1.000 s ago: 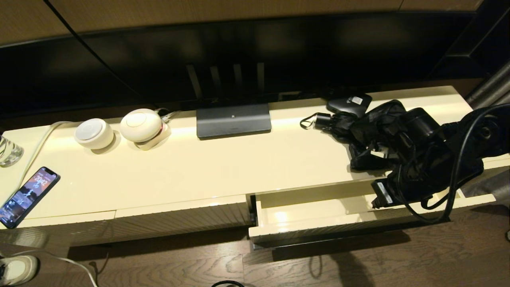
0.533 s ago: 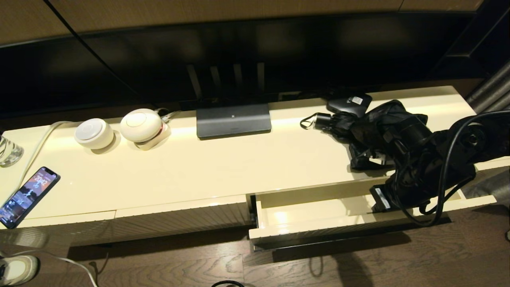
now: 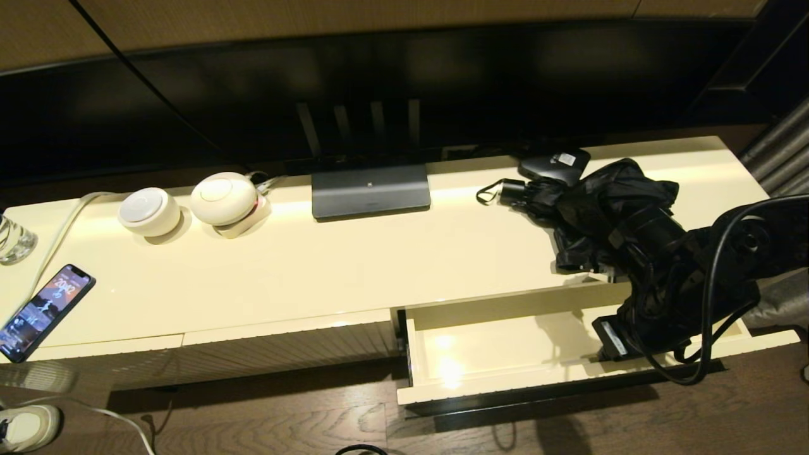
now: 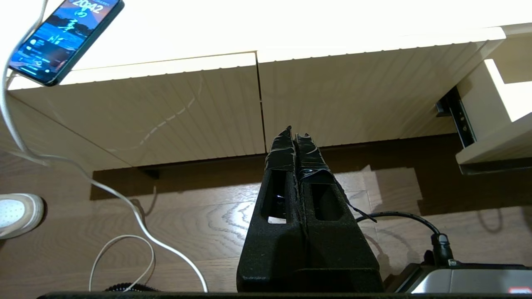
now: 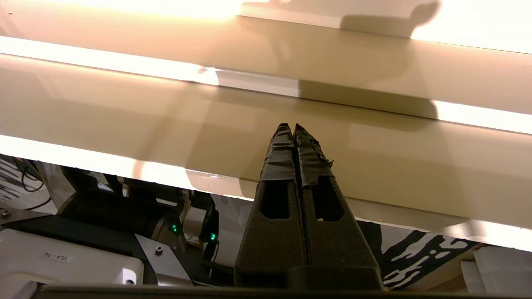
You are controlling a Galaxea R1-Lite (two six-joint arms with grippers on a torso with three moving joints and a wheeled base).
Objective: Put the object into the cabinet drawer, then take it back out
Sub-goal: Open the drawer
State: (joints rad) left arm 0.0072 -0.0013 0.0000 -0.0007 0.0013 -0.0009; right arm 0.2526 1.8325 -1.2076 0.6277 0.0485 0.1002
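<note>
The object, a black folding umbrella (image 3: 594, 202) with rumpled fabric, lies on the cabinet top at the right, its handle and loop pointing left. Below it the cabinet drawer (image 3: 505, 387) stands pulled out, and what shows of its inside is bare. My right arm (image 3: 682, 278) reaches over the drawer's right part. My right gripper (image 5: 291, 126) is shut with nothing between its fingers, the tips against the drawer's glossy cream inner wall (image 5: 124, 112). My left gripper (image 4: 296, 133) is shut and empty, low above the floor before the closed ribbed fronts.
On the cabinet top are a small black box with a white label (image 3: 556, 163), a dark router, two round white devices (image 3: 150, 212), a lit phone (image 3: 44, 309) and a glass (image 3: 12, 239). A white cable (image 4: 124, 216) and a shoe (image 3: 25, 426) lie on the floor.
The drawer has slid further out towards me, and my right arm has drawn back with it. The umbrella has stayed where it was.
</note>
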